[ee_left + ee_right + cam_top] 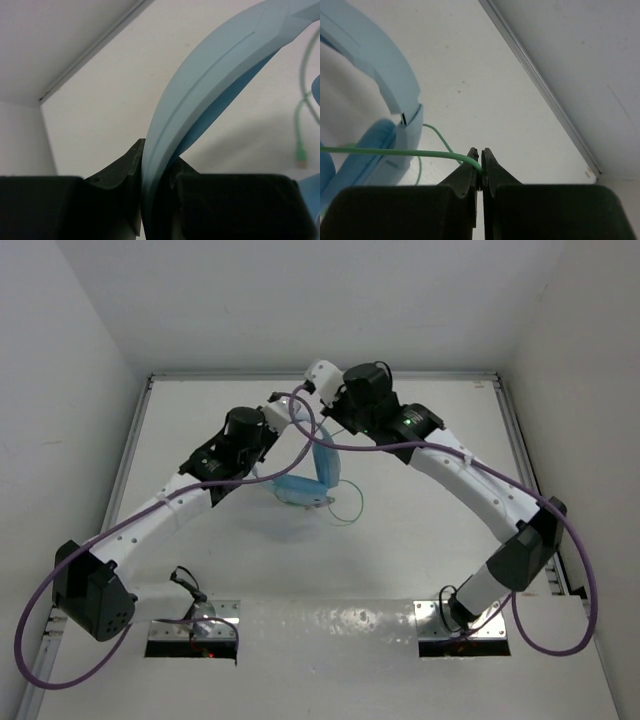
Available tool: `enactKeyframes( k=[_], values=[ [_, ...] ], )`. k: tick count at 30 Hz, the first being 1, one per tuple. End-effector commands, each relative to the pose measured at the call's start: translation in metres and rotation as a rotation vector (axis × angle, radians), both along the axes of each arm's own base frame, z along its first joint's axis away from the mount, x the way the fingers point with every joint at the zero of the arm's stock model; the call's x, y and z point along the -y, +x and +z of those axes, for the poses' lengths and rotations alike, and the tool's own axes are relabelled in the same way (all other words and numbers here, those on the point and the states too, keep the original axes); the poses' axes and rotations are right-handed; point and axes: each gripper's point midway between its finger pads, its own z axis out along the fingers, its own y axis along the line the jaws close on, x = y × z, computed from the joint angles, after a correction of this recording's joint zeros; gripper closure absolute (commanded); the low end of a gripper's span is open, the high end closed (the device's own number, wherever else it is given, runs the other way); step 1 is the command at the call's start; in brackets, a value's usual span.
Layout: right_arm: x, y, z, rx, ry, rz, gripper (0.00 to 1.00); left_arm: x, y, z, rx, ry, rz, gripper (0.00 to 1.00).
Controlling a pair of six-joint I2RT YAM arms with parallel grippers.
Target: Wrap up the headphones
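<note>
Headphones [300,490] | left claw [155,162] clamps headband [210,75] | right claw [480,164] pinches cord [395,151]

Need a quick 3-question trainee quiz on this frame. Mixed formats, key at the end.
1. True or false: the left jaws are shut on the curved light blue plastic headband of the headphones.
2. What do the right jaws pinch? A) the thin pale green cord B) a thick purple cable C) a padded ear cup
3. Fill in: in the right wrist view, the cord runs from the jaws to the picture's ___ edge.
Key: 1 true; 2 A; 3 left.
</note>
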Motion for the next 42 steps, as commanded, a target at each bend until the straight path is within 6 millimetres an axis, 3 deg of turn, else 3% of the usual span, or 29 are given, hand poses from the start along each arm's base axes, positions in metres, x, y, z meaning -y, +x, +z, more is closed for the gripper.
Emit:
enactKeyframes(
  k=[1, 2, 4, 5, 8, 10, 16, 17, 18, 19, 21, 22, 24, 25, 27, 32, 33, 36, 40, 42],
  values=[
    [0.012, 0.021, 0.117, 0.311, 0.391, 0.023, 1.00, 0.034, -0.034, 0.001, -0.153, -0.122, -0.201, 1.00],
    [0.016, 0.024, 0.107, 0.298, 0.396, 0.023, 1.00, 0.041, -0.039, 0.007, -0.167, -0.153, -0.233, 1.00],
    [0.020, 0.025, 0.109, 0.306, 0.439, 0.023, 1.00, 0.046, -0.042, 0.014, -0.180, -0.202, -0.235, 1.00],
    [0.026, 0.028, 0.095, 0.284, 0.440, 0.011, 1.00, 0.049, -0.043, 0.022, -0.181, -0.233, -0.235, 1.00],
    [0.045, 0.028, 0.083, 0.263, 0.513, -0.014, 1.00, 0.053, -0.049, 0.028, -0.201, -0.258, -0.259, 1.00],
    [0.052, 0.030, 0.084, 0.255, 0.575, -0.026, 1.00, 0.061, -0.053, 0.032, -0.218, -0.282, -0.296, 1.00],
    [0.047, 0.036, 0.072, 0.182, 0.639, 0.014, 1.00, 0.080, -0.063, 0.034, -0.299, -0.337, -0.379, 1.00],
    [0.043, 0.037, 0.068, 0.167, 0.643, 0.023, 0.96, 0.083, -0.066, 0.036, -0.311, -0.346, -0.392, 1.00],
    [0.038, 0.035, 0.066, 0.150, 0.654, 0.052, 0.88, 0.085, -0.065, 0.042, -0.311, -0.362, -0.396, 1.00],
    [0.035, 0.034, 0.058, 0.130, 0.653, 0.065, 0.72, 0.090, -0.069, 0.045, -0.323, -0.381, -0.416, 1.00],
    [0.028, 0.032, 0.050, 0.117, 0.665, 0.102, 0.58, 0.097, -0.069, 0.063, -0.320, -0.434, -0.427, 1.00],
    [0.026, 0.029, 0.031, 0.086, 0.658, 0.111, 0.49, 0.100, -0.072, 0.070, -0.334, -0.468, -0.430, 1.00],
    [0.018, 0.023, 0.023, 0.059, 0.719, 0.146, 0.43, 0.103, -0.071, 0.085, -0.327, -0.500, -0.426, 1.00],
    [0.016, 0.019, 0.004, 0.022, 0.726, 0.153, 0.39, 0.104, -0.072, 0.101, -0.311, -0.528, -0.426, 1.00],
    [0.009, 0.016, -0.006, 0.005, 0.763, 0.187, 0.37, 0.103, -0.070, 0.114, -0.293, -0.553, -0.415, 1.00],
    [-0.004, 0.001, -0.055, -0.116, 0.782, 0.243, 0.34, 0.086, -0.062, 0.147, -0.216, -0.599, -0.331, 1.00],
    [-0.001, -0.003, -0.073, -0.145, 0.774, 0.226, 0.34, 0.080, -0.059, 0.150, -0.202, -0.604, -0.296, 1.00],
    [0.007, -0.009, -0.101, -0.166, 0.760, 0.191, 0.34, 0.064, -0.049, 0.160, -0.167, -0.611, -0.230, 1.00],
    [0.021, -0.010, -0.127, -0.191, 0.725, 0.143, 0.34, 0.054, -0.042, 0.168, -0.126, -0.594, -0.186, 1.00],
    [0.039, -0.001, -0.132, -0.187, 0.737, 0.077, 0.34, 0.050, -0.041, 0.167, -0.116, -0.574, -0.175, 1.00]
  ],
)
